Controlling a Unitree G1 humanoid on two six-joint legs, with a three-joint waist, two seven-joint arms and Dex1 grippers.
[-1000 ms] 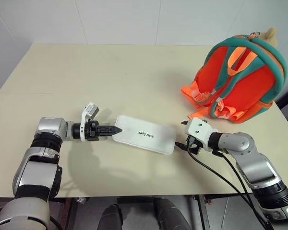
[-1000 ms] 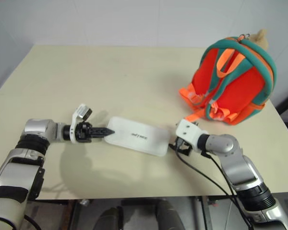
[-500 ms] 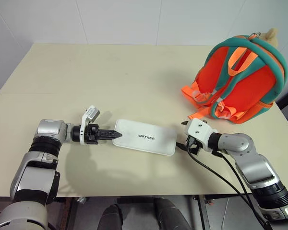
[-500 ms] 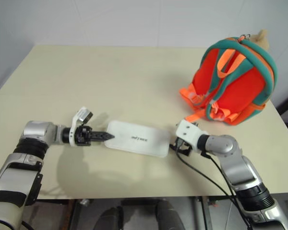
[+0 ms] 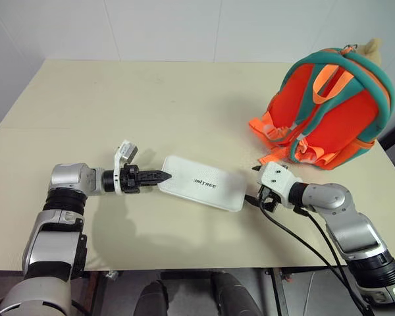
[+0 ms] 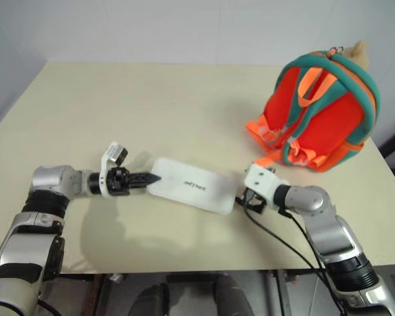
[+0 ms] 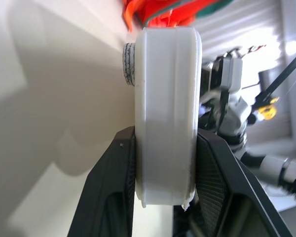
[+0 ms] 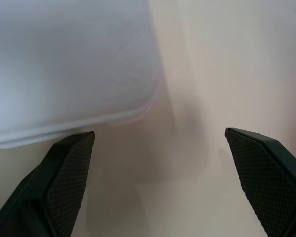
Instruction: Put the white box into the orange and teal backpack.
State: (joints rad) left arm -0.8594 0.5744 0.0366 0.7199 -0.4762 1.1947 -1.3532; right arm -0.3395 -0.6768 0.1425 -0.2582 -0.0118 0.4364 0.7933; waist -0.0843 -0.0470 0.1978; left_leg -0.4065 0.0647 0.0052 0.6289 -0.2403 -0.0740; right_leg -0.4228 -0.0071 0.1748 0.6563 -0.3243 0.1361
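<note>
The white box (image 5: 201, 191) lies near the front edge of the tabletop (image 5: 151, 105), about midway between the two arms, its long side running left to right and its dark lettering facing up. The left gripper (image 5: 163, 176) reaches in from the left, pointing right, and is clamped on the box's left end; in the left wrist view its two black fingers (image 7: 113, 187) press against both flat faces of the box, one on each side. The right gripper (image 8: 163, 163) sits just beside the box's right end, pointing left towards it, with its fingers (image 8: 64, 173) spread wide and nothing between them. Farther back, on the right side of the tabletop, stands the orange and teal backpack (image 5: 329, 108), upright with its straps facing forward, well apart from the box.
</note>
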